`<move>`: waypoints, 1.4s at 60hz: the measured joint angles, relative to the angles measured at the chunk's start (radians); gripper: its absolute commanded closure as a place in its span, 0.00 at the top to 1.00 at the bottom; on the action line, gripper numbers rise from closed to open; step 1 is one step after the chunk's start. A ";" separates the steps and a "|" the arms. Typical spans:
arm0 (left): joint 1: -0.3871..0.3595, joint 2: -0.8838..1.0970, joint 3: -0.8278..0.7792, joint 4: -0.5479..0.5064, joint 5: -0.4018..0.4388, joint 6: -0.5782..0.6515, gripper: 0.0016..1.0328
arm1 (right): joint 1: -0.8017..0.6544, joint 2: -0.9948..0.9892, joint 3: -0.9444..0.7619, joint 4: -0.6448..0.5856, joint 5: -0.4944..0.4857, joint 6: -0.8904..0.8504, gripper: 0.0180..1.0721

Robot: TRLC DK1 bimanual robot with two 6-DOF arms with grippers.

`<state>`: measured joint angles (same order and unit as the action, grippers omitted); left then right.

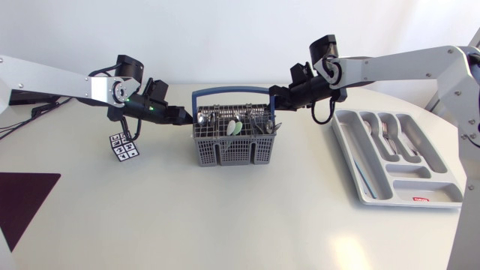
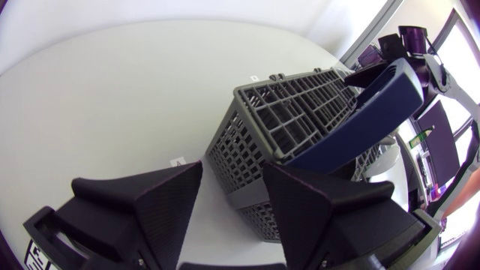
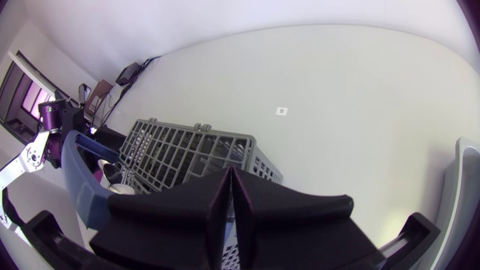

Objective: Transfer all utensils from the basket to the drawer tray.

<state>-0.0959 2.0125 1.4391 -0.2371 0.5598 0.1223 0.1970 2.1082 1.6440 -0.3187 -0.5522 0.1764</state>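
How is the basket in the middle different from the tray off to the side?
The basket is a dark grey mesh box with a blue handle; the tray is pale grey, solid and shallow. The basket stands tall mid-table; the tray lies flat toward the right. The basket is crowded with utensils; the tray holds few forks. Both have compartments.

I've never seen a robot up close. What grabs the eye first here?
A grey basket with a blue handle stands mid-table, packed with utensils. The left gripper and the right gripper flank it from either side. Off to the right lies a grey drawer tray with forks in it.
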 measured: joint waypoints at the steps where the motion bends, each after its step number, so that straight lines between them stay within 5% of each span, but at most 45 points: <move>1: 0.001 0.000 0.000 -0.001 0.001 0.000 0.57 | 0.002 0.000 0.000 0.000 -0.001 0.000 0.10; 77: -0.006 -0.314 -0.391 -0.027 0.012 0.119 0.60 | 0.084 -0.293 -0.402 -0.019 -0.006 -0.096 0.10; 81: -0.006 -0.316 -0.391 -0.027 0.008 0.123 0.65 | 0.089 -0.304 -0.409 -0.018 0.027 -0.099 0.15; 84: -0.006 -0.318 -0.393 -0.027 0.003 0.130 0.67 | 0.095 -0.320 -0.419 -0.014 0.063 -0.103 0.29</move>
<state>-0.1020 1.6943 1.0466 -0.2642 0.5629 0.2523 0.2920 1.7885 1.2247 -0.3328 -0.4892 0.0731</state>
